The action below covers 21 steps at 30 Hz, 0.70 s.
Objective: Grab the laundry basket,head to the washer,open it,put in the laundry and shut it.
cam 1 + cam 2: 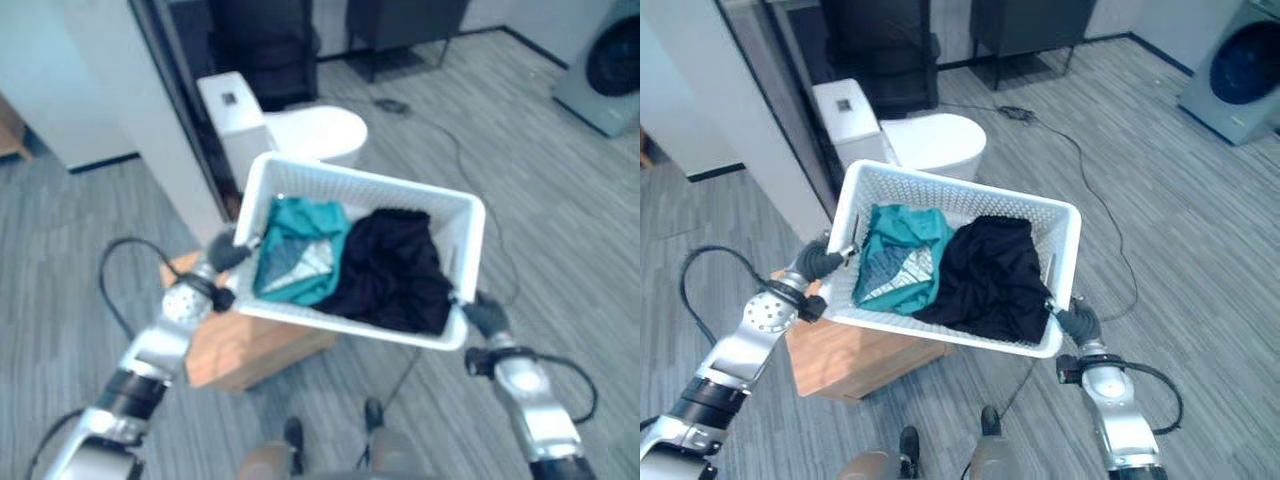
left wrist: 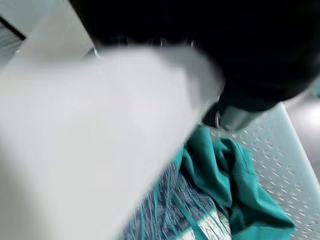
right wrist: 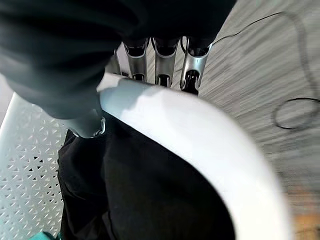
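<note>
Basket point(image 1: 1065, 225) mid-frame, lifted clear of wooden box point(image 1: 855, 355) | left hand point(image 1: 822, 262) and right hand point(image 3: 160, 60) each curled round an end rim | rigid perforated plastic, likely light | teal garment point(image 1: 902, 240), black garment point(image 1: 990, 275) soft, may shift | washer point(image 1: 1240, 70) upper right

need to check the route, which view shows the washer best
The right eye view: the washer stands at the far right with its dark round door visible. The left eye view cuts off part of it at the edge. The wrist views show basket and laundry instead.
</note>
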Tool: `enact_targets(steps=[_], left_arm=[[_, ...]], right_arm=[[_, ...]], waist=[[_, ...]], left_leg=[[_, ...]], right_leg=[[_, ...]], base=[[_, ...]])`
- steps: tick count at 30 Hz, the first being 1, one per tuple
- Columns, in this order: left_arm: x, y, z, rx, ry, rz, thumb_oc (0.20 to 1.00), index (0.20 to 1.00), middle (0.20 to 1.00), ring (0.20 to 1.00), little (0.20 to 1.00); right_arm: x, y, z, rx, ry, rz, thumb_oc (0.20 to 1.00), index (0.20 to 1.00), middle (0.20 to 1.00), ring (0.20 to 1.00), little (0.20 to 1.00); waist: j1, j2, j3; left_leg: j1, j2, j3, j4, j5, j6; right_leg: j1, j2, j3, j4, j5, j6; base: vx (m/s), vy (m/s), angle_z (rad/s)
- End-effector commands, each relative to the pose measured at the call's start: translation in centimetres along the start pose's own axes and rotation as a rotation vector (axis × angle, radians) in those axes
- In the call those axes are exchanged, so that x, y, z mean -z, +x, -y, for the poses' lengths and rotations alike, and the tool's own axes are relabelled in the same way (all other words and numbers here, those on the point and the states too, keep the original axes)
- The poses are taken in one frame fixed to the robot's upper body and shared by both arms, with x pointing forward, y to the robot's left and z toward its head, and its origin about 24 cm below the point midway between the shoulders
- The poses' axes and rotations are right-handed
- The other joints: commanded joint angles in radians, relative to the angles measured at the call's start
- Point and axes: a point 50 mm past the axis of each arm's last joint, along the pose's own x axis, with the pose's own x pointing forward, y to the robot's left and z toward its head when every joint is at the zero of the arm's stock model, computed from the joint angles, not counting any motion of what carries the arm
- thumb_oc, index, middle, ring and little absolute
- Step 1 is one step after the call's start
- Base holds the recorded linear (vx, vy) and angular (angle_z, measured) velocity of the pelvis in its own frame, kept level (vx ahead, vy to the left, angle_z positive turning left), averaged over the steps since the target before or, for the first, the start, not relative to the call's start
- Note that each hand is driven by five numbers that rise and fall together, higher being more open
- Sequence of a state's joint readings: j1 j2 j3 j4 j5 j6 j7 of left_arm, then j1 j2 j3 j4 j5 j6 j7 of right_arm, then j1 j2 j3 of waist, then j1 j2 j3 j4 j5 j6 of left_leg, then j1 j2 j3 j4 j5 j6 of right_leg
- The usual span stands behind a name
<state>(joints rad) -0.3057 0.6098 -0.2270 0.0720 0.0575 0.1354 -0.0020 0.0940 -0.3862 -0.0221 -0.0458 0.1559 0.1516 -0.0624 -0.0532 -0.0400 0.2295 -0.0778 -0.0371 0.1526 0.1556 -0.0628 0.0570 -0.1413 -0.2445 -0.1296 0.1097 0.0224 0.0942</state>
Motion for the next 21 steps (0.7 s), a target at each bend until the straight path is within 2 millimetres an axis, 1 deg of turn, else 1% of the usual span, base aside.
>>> enact_targets(steps=[1,3,4,5,7,8,10,13,15,16,17,18,20,21], left_arm=[[-4.3,1.1,-4.2,-0.162,0.051,0.206,0.200,0.200,0.200,0.200,0.200],[-4.4,1.2,-4.0,-0.155,0.052,0.208,0.200,0.200,0.200,0.200,0.200],[-4.6,1.3,-3.8,-0.152,0.054,0.211,0.200,0.200,0.200,0.200,0.200],[-4.6,1.3,-3.8,-0.151,0.054,0.211,0.200,0.200,0.200,0.200,0.200],[-4.7,1.4,-3.7,-0.150,0.053,0.216,0.200,0.200,0.200,0.200,0.200],[-4.8,1.6,-3.6,-0.147,0.049,0.217,0.200,0.200,0.200,0.200,0.200],[-5.1,2.2,-3.1,-0.137,0.047,0.217,0.200,0.200,0.200,0.200,0.200],[-5.4,2.7,-2.8,-0.129,0.044,0.217,0.200,0.200,0.200,0.200,0.200],[-5.4,3.0,-2.7,-0.131,0.043,0.215,0.200,0.200,0.200,0.200,0.200],[-5.4,3.0,-2.7,-0.131,0.043,0.215,0.200,0.200,0.200,0.200,0.200],[-5.3,3.0,-2.7,-0.133,0.037,0.209,0.200,0.200,0.200,0.200,0.200],[-5.2,3.0,-3.0,-0.140,0.040,0.210,0.200,0.200,0.200,0.200,0.200],[-5.0,3.1,-3.2,-0.153,0.040,0.200,0.200,0.200,0.200,0.200,0.200],[-5.0,3.3,-3.5,-0.153,0.052,0.198,0.200,0.200,0.200,0.200,0.200]], right_arm=[[-3.6,0.2,2.7,0.096,0.012,0.185,0.200,0.200,0.200,0.200,0.200],[-3.2,-0.1,2.9,0.098,0.010,0.172,0.200,0.200,0.200,0.200,0.200],[-3.2,-0.4,3.1,0.101,0.009,0.170,0.200,0.200,0.200,0.200,0.200],[-3.2,-0.4,3.1,0.101,0.009,0.170,0.200,0.200,0.200,0.200,0.200],[-3.1,-0.6,3.2,0.101,0.003,0.168,0.200,0.200,0.200,0.200,0.200],[-3.2,-0.6,3.2,0.101,0.005,0.167,0.200,0.200,0.200,0.200,0.200],[-3.0,-0.9,3.4,0.104,-0.001,0.157,0.200,0.200,0.200,0.200,0.200],[-3.1,-0.9,3.3,0.099,-0.007,0.160,0.200,0.200,0.200,0.200,0.200],[-3.6,-0.6,3.3,0.086,-0.019,0.179,0.200,0.200,0.200,0.200,0.200],[-3.6,-0.6,3.3,0.086,-0.019,0.179,0.200,0.200,0.200,0.200,0.200],[-3.9,-0.4,3.3,0.084,-0.026,0.188,0.200,0.200,0.200,0.200,0.200],[-4.1,-0.3,3.3,0.079,-0.033,0.195,0.200,0.200,0.200,0.200,0.200],[-4.4,-0.1,3.5,0.087,-0.034,0.206,0.200,0.200,0.200,0.200,0.200],[-4.3,-0.3,3.8,0.101,-0.028,0.202,0.200,0.200,0.200,0.200,0.200]], waist=[[0.015,0.009,-0.052],[0.014,0.009,-0.069],[0.012,0.007,-0.082],[0.015,0.006,-0.083],[0.025,0.006,-0.091],[0.027,0.004,-0.095],[0.020,0.005,-0.096],[0.014,0.005,-0.092],[0.005,0.009,-0.088],[0.007,0.009,-0.088],[0.004,0.012,-0.086],[0.001,0.018,-0.085],[-0.002,0.025,-0.076],[-0.003,0.020,-0.077]], left_leg=[[0.060,0.037,-0.058,0.002,-0.121,-0.011],[0.078,0.037,-0.028,-0.030,-0.111,-0.006],[0.091,0.035,0.000,-0.044,-0.112,-0.002],[0.092,0.034,0.002,-0.046,-0.110,-0.002],[0.112,0.034,0.043,-0.056,-0.119,0.003],[0.115,0.030,0.056,-0.066,-0.112,0.005],[0.143,0.030,0.090,-0.084,-0.115,0.006],[0.158,0.030,0.112,-0.095,-0.114,0.004],[0.167,0.040,0.143,-0.102,-0.116,-0.005],[0.167,0.040,0.146,-0.102,-0.116,-0.005],[0.171,0.050,0.162,-0.101,-0.119,-0.014],[0.181,0.068,0.161,-0.099,-0.133,-0.027],[0.194,0.097,0.171,-0.086,-0.142,-0.048],[0.201,0.122,0.163,-0.071,-0.143,-0.064]], right_leg=[[0.007,-0.011,-0.026,0.065,-0.003,0.087],[0.012,-0.015,-0.026,0.058,0.005,0.093],[0.020,-0.033,-0.050,0.043,0.022,0.099],[0.020,-0.033,-0.048,0.040,0.024,0.099],[0.035,-0.062,-0.104,0.032,0.041,0.106],[0.035,-0.073,-0.124,0.029,0.052,0.106],[0.043,-0.093,-0.157,0.033,0.064,0.118],[0.046,-0.102,-0.160,0.018,0.080,0.127],[0.035,-0.109,-0.158,-0.028,0.106,0.136],[0.035,-0.108,-0.156,-0.031,0.108,0.136],[0.025,-0.109,-0.157,-0.055,0.119,0.140],[0.010,-0.111,-0.154,-0.083,0.122,0.151],[-0.010,-0.101,-0.151,-0.083,0.121,0.155],[-0.007,-0.080,-0.143,-0.071,0.091,0.145]], base=[[-0.06,0.051,-0.47],[-0.04,0.064,-0.56],[-0.01,0.036,-0.63],[0.01,0.009,-0.66],[0.00,-0.001,-0.73],[-0.02,-0.002,-0.81],[0.02,-0.039,-0.57],[0.01,-0.070,-0.66],[0.05,-0.152,-0.44],[0.07,-0.187,-0.54],[0.14,-0.211,-0.76],[0.21,-0.305,-0.90],[0.23,-0.350,-0.66],[0.17,-0.482,-0.29]])
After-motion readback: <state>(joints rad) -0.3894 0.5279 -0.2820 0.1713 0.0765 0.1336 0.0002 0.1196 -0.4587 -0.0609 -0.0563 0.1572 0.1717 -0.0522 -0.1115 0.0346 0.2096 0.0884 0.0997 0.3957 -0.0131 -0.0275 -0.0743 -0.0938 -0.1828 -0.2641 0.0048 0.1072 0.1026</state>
